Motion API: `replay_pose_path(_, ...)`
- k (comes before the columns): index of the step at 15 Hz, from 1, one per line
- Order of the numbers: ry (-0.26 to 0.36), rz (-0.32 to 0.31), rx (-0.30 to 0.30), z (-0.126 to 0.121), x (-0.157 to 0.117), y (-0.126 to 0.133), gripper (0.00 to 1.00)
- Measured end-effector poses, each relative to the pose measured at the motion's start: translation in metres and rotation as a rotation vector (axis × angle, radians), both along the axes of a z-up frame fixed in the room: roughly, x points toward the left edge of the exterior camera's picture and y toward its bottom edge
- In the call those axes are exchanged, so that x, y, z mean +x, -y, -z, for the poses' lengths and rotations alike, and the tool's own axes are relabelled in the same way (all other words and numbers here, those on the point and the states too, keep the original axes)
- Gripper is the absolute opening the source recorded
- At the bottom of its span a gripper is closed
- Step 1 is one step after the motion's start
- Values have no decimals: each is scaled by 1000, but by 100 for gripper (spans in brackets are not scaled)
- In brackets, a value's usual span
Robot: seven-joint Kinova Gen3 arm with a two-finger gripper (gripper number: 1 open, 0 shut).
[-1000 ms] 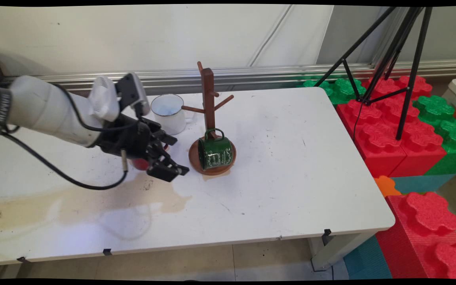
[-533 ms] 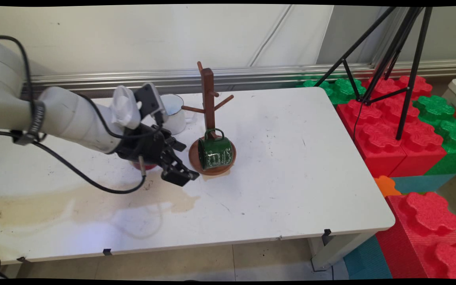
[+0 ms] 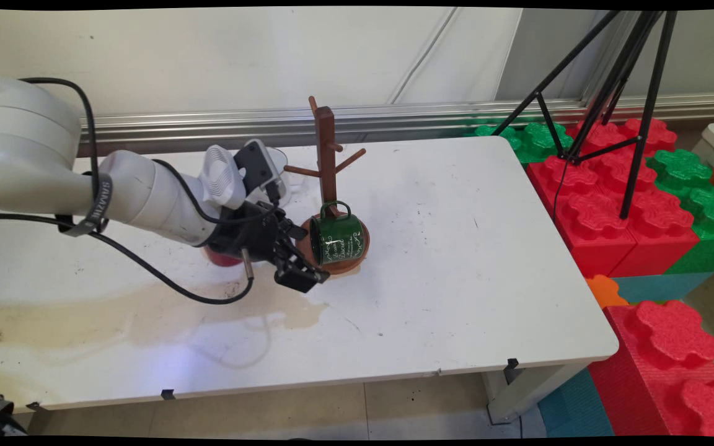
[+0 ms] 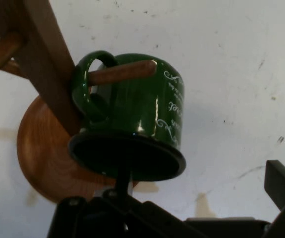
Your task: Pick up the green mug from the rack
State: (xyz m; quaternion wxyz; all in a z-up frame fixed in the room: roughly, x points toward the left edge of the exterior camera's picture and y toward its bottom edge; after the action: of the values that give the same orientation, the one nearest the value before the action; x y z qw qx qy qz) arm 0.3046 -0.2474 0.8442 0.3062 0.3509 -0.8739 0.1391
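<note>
Gripper (image 3: 298, 263) level with green mug (image 3: 336, 237) hung on wooden mug tree (image 3: 326, 162).

Green mug hangs by its handle on a low peg of the tree, lying sideways with its mouth facing left toward the gripper; interior looks dark, contents cannot be told. White mug (image 3: 277, 167) stands upright behind the wrist, mostly hidden, contents not visible. A red thing (image 3: 220, 258) shows under the arm. Fingers are spread apart and hold nothing: one finger (image 4: 281, 184) sits at the right in the hand view, the mug rim just beyond the linkage. The mug lies just right of the fingertips; contact cannot be told. Tree base (image 4: 45, 158) rests on the white table (image 3: 456, 279).
</note>
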Motion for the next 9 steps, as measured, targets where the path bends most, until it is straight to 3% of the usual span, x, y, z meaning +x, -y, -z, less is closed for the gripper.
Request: replay_pose_path(9, -41, 15, -21, 12, 11, 1, 100)
